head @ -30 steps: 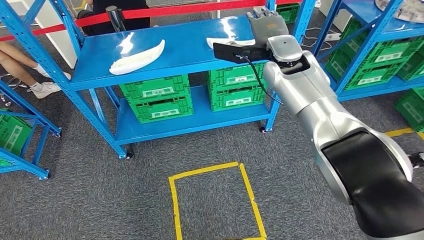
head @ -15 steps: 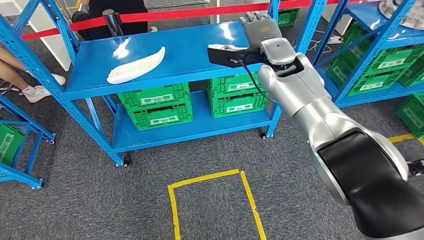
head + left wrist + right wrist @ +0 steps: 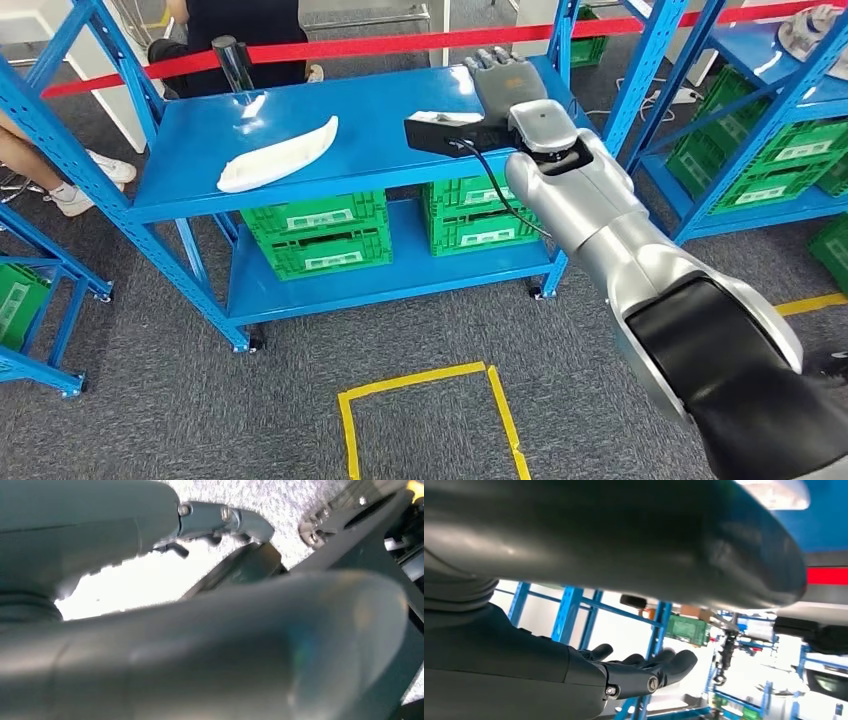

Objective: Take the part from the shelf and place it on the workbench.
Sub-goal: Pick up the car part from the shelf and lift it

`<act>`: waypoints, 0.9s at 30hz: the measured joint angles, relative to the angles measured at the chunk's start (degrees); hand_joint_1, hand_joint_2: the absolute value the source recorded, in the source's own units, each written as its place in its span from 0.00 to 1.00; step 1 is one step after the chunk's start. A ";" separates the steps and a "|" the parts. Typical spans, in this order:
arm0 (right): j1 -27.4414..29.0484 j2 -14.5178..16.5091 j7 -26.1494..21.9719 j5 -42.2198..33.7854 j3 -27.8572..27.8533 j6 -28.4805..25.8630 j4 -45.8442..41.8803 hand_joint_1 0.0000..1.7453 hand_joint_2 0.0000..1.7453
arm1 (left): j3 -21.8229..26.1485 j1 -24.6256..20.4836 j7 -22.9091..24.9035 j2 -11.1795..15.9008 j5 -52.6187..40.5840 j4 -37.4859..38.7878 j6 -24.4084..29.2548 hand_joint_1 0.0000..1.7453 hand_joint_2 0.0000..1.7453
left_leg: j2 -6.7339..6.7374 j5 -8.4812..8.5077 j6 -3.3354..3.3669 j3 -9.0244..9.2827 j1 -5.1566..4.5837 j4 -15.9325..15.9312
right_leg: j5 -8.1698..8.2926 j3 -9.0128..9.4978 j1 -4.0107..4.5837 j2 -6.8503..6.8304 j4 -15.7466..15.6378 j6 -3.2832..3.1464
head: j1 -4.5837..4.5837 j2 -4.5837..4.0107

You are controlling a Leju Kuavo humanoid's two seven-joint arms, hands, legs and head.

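Head view: right hand (image 3: 505, 78) extended flat over the right end of the blue shelf (image 3: 380, 130), upper centre of frame, fingers spread and straight, holding nothing. One white part (image 3: 447, 118) lies just beside the wrist, partly hidden by the black wrist camera. A second white part (image 3: 279, 155) lies on the shelf top, centre-left, well apart from the hand. Green crates (image 3: 318, 235) sit on the lower shelf. Left wrist view: left hand (image 3: 210, 522) blurred; grasp state cannot be told.
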 joint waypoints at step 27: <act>6.51 -2.34 4.29 -3.97 7.06 -0.65 -2.39 0.00 0.00 | 1.97 2.61 -1.03 0.62 -0.09 0.09 0.57 0.00 0.00 | 0.28 1.60 1.83 -1.73 -0.43 -0.76 | -1.10 -0.19 1.03 -0.25 0.95 0.35 | -0.34 0.00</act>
